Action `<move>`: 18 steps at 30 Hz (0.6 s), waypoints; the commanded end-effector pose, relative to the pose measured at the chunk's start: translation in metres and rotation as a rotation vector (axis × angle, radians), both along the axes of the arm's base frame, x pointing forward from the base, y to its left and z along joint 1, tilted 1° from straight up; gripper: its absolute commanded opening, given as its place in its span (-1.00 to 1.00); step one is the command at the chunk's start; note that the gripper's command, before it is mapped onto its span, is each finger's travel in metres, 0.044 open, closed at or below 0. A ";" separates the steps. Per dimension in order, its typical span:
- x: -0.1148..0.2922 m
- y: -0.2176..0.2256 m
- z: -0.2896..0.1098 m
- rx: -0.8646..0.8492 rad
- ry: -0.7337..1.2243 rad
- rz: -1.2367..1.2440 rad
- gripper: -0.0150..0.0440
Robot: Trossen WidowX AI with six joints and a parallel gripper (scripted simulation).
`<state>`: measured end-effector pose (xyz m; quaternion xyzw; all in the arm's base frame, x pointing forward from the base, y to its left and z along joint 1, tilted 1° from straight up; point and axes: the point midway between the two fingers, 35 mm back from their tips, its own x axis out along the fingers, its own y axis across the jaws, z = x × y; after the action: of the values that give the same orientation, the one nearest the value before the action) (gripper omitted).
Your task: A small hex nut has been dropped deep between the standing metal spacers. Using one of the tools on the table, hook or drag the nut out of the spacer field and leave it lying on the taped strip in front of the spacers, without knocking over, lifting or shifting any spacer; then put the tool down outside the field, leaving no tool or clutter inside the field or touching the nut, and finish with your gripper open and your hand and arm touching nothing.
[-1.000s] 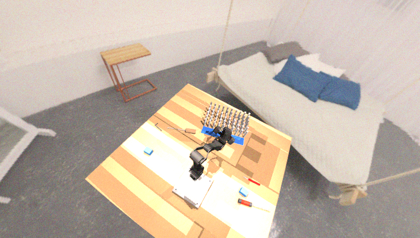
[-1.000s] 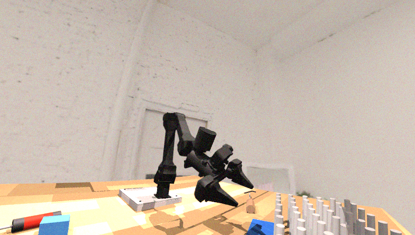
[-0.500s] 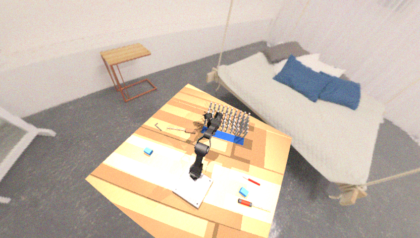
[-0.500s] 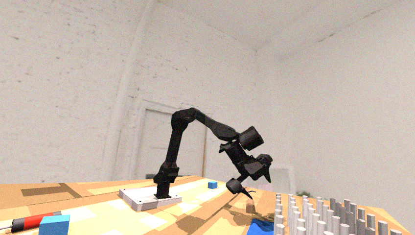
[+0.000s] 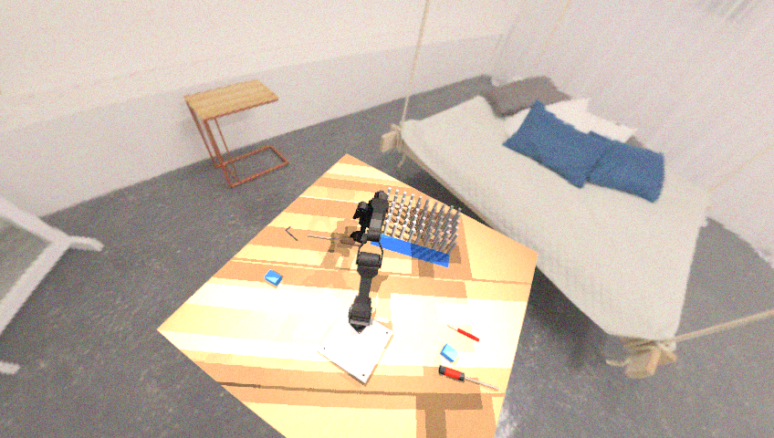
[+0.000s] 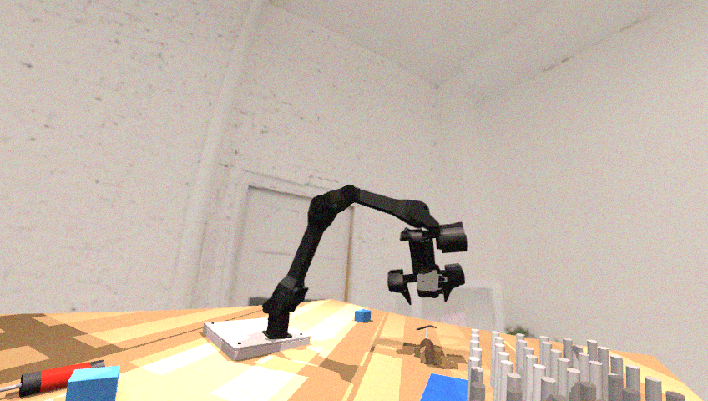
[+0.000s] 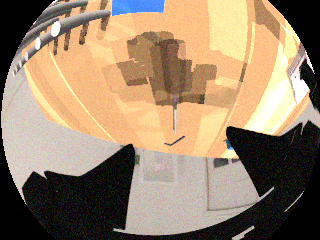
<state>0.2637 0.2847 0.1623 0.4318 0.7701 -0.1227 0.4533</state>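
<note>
My gripper (image 5: 358,224) (image 6: 426,296) (image 7: 183,140) is open and empty. It hangs well above the table, pointing down, to the left of the spacer field. Below it lies a hook tool (image 5: 321,236) (image 6: 426,347) (image 7: 175,112) with a thin metal rod and a wooden handle. A small dark L-shaped key (image 5: 291,232) (image 7: 174,140) lies just beyond the rod's end. The standing metal spacers (image 5: 422,218) (image 6: 546,365) (image 7: 67,20) stand upright in rows. The blue taped strip (image 5: 415,249) (image 6: 443,387) runs along their front. The nut is not visible in any view.
The arm's white base plate (image 5: 355,352) (image 6: 248,342) sits near the table's front. Two red-handled screwdrivers (image 5: 463,332) (image 5: 461,374) and a blue block (image 5: 448,352) lie at the right front. Another blue block (image 5: 273,277) (image 6: 362,315) lies left of the arm. A hanging bed stands beyond the table.
</note>
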 end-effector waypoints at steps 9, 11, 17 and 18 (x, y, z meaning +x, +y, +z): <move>0.004 0.008 -0.058 -0.002 0.019 -0.013 1.00; 0.004 0.008 -0.058 -0.002 0.019 -0.013 1.00; 0.004 0.008 -0.058 -0.002 0.019 -0.013 1.00; 0.004 0.008 -0.058 -0.002 0.019 -0.013 1.00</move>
<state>0.2686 0.2923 0.1041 0.4339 0.7712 -0.1297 0.4474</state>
